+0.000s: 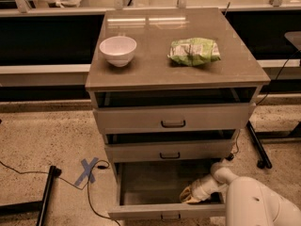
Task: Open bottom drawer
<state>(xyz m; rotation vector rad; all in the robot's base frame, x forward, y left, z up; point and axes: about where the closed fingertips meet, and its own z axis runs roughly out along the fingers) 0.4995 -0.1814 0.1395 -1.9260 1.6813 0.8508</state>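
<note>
The grey-brown cabinet (175, 69) has three drawers. The bottom drawer (160, 213) is pulled far out, its inside bare, its front panel at the lower edge of the view with a small dark handle (170, 216). My gripper (187, 197) reaches down from the white arm (254, 201) at the lower right and sits inside the bottom drawer near its right front corner. The top drawer (172, 118) and middle drawer (168, 151) are both shut.
A white bowl (117, 50) and a green snack bag (194, 51) lie on the cabinet top. A blue tape X (87, 170) and a black cable (91, 192) are on the floor at left. A dark stand leg (257, 145) is at right.
</note>
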